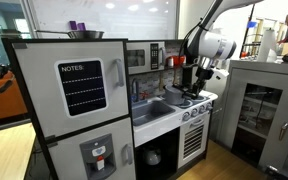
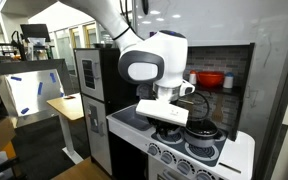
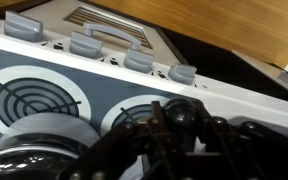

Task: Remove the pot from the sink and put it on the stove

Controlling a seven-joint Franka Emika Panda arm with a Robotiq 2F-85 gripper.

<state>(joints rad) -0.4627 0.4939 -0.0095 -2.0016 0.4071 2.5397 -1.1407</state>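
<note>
The dark metal pot [image 2: 200, 130] sits on the white toy stove [image 2: 234, 152], over a burner, in both exterior views [image 1: 192, 96]. In the wrist view its shiny dark body [image 3: 32, 152] fills the lower left. My gripper [image 3: 184, 128] is low over the stove and partly open beside the pot; it also shows in the exterior views [image 2: 174, 118] [image 1: 197, 86]. The sink [image 1: 154, 108] lies beside the stove, and I see nothing in it.
Grey stove knobs [image 3: 136, 60] line the stove's front panel. A faucet [image 1: 136, 90] stands behind the sink. A red pot [image 2: 210, 79] sits at the back by the brick wall. A toy fridge [image 1: 74, 100] stands beside the sink, a grey cabinet [image 1: 264, 105] past the stove.
</note>
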